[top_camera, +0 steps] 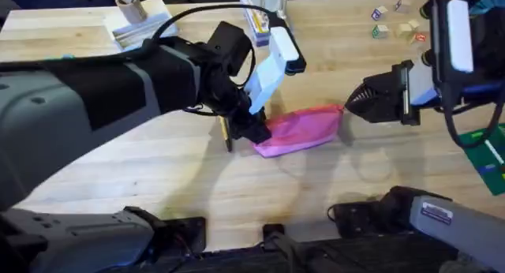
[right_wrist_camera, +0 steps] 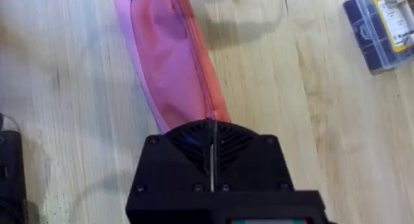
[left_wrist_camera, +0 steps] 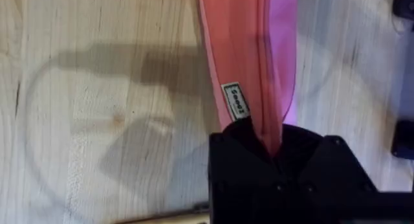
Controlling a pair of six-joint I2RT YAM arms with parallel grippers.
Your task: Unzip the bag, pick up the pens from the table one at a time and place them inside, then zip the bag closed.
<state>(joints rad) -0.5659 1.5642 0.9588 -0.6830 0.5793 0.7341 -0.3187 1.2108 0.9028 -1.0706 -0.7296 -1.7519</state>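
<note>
On the light plank-seamed wooden surface (top_camera: 158, 170), the soft pink fabric zip pouch (top_camera: 304, 129) lies mid-table, left gripper (top_camera: 254, 131) jaws clenched on its left end, right gripper (top_camera: 351, 102) jaws pinched on its right tip, a slim dark-tipped pen (top_camera: 225, 134) just beside the left gripper.

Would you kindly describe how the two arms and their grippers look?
Both arms are grey with black joints and white wrist sections. The left gripper and the right gripper are black and blocky; a thin black cable loops over the left arm, and the right arm's base link carries a white label.
</note>
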